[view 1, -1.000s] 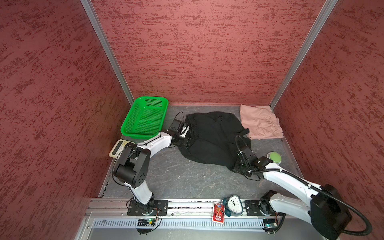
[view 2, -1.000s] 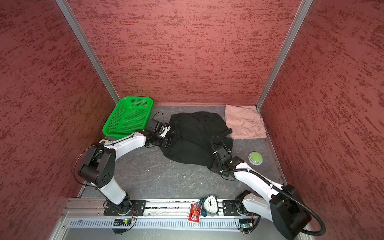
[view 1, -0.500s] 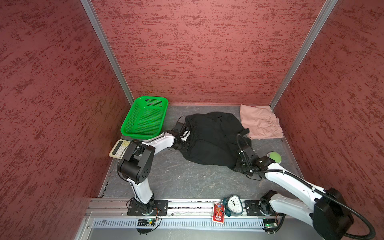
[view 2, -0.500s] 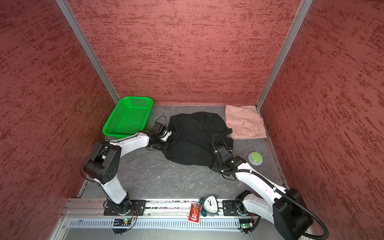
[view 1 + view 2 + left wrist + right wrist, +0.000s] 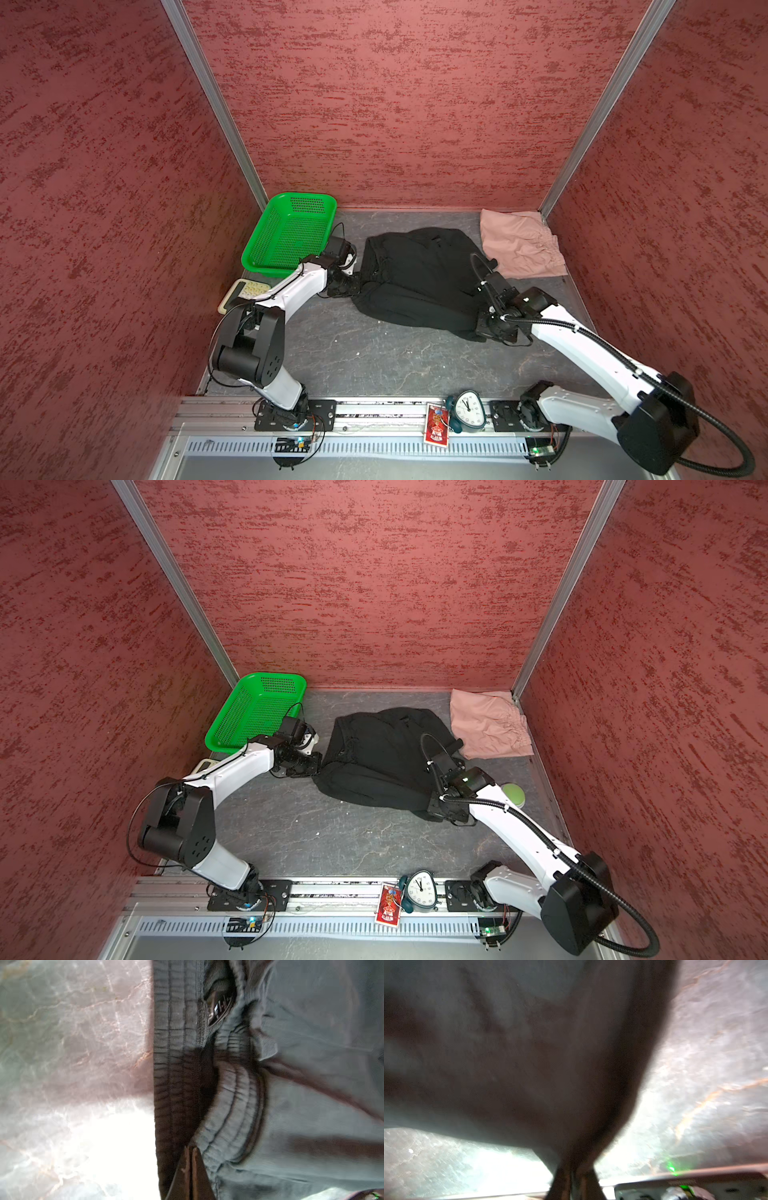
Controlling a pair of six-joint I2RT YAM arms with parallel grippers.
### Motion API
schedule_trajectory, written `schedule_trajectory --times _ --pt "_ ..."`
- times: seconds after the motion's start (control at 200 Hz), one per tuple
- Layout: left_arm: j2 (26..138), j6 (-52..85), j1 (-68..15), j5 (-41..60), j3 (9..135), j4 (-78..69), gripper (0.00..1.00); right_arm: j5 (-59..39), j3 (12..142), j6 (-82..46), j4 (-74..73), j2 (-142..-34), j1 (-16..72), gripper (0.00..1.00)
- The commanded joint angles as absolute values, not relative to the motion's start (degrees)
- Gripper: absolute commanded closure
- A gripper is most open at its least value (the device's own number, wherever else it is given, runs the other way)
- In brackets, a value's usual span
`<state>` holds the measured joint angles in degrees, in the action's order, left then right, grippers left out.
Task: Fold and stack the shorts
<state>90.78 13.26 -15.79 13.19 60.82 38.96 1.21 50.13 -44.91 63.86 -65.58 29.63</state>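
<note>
Left claw: we are seeing the left gripper (image 5: 354, 286) clenched on the black shorts (image 5: 415, 278). In the left wrist view its fingers (image 5: 182, 1167) are pressing together over the ribbed waistband (image 5: 176, 1043).
Left grip spot: we are placing it at the shorts' edge that faces the green basket (image 5: 291, 232), low against the table (image 5: 353, 353).
Right claw: we are finding the right gripper (image 5: 482, 328) grasping the same black shorts at their near right corner. In the right wrist view the dark cloth is funnelling down between the closely set fingers (image 5: 562, 1178), though that picture is blurred.
Black shorts: we are watching them lying rumpled on the grey marbled table, mid-way back, between the green basket and the pink shorts (image 5: 519, 249). A printed label (image 5: 220, 1009) is showing inside the waist opening.
Pink shorts: we are seeing them lying flat in the back right corner, gathered waistband toward the right wall. They are just beside the black pair, and we cannot tell whether the two are touching.
Basket: we are seeing it sitting in the back left corner.
Front rail: we are noticing a small clock (image 5: 468, 409) and a red card (image 5: 436, 426) sitting there.
By the right arm: we are spotting a green round object (image 5: 513, 793) in a top view.
</note>
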Motion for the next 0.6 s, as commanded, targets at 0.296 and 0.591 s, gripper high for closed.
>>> schedule_trajectory --times 0.296,0.591 --pt "83.1 17.6 -14.3 11.8 57.5 41.5 0.14 8.1 50.7 -38.0 59.5 -64.0 22.7 0.35" --pt "91.5 12.4 -15.6 12.3 70.0 31.6 0.01 3.8 48.1 -23.9 33.8 -70.7 5.6 0.38"
